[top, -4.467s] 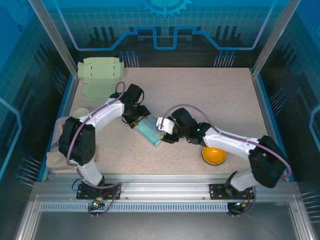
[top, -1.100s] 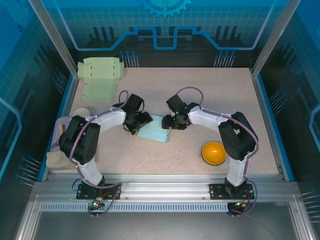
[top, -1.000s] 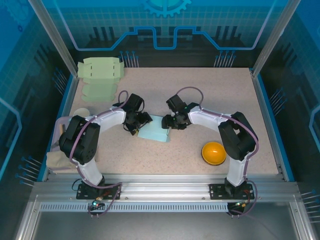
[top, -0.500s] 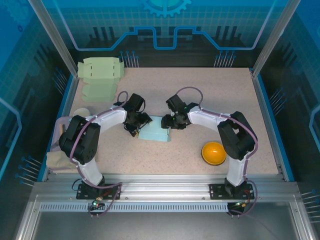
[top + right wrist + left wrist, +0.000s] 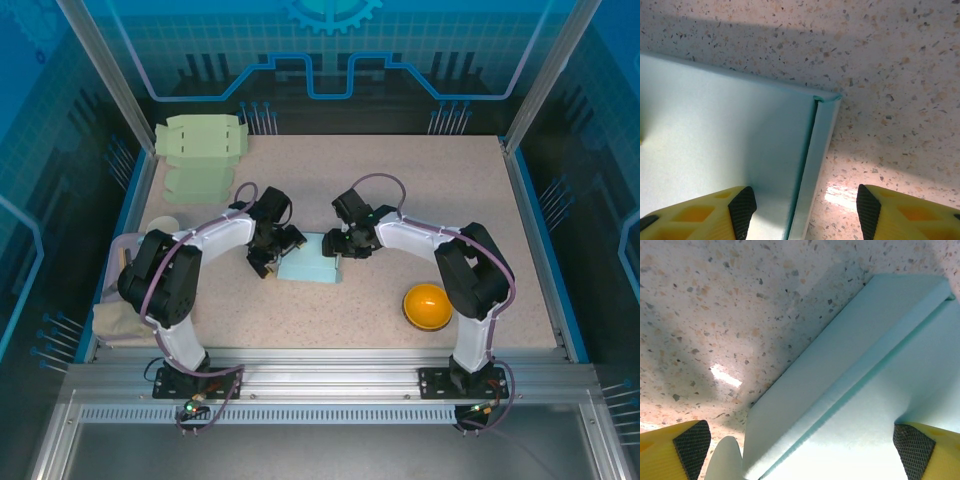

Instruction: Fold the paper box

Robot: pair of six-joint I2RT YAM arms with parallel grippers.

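Observation:
The paper box [image 5: 310, 268] is pale teal and lies flat on the speckled table [image 5: 450, 200] between the two arms. My left gripper [image 5: 271, 256] is at its left end, jaws wide open. In the left wrist view the box [image 5: 865, 385] runs between the fingertips [image 5: 690, 445], a folded side wall along its left edge, and the gripper [image 5: 800, 447] touches nothing. My right gripper [image 5: 341, 246] is at the box's right end. There the box [image 5: 725, 130] shows a narrow side flap, and the gripper [image 5: 805, 210] straddles that edge, open, one pad over the box top, the other over the table.
Flat pale green box blanks [image 5: 203, 138] lie stacked at the back left, with more [image 5: 190, 184] just in front of them. An orange bowl [image 5: 427, 305] sits at the front right. Beige cloth-like items [image 5: 113, 320] lie at the left edge.
My left gripper has opened wider and let go of the box's left end. The box has settled a little squarer on the table. My right gripper has moved down and sideways.

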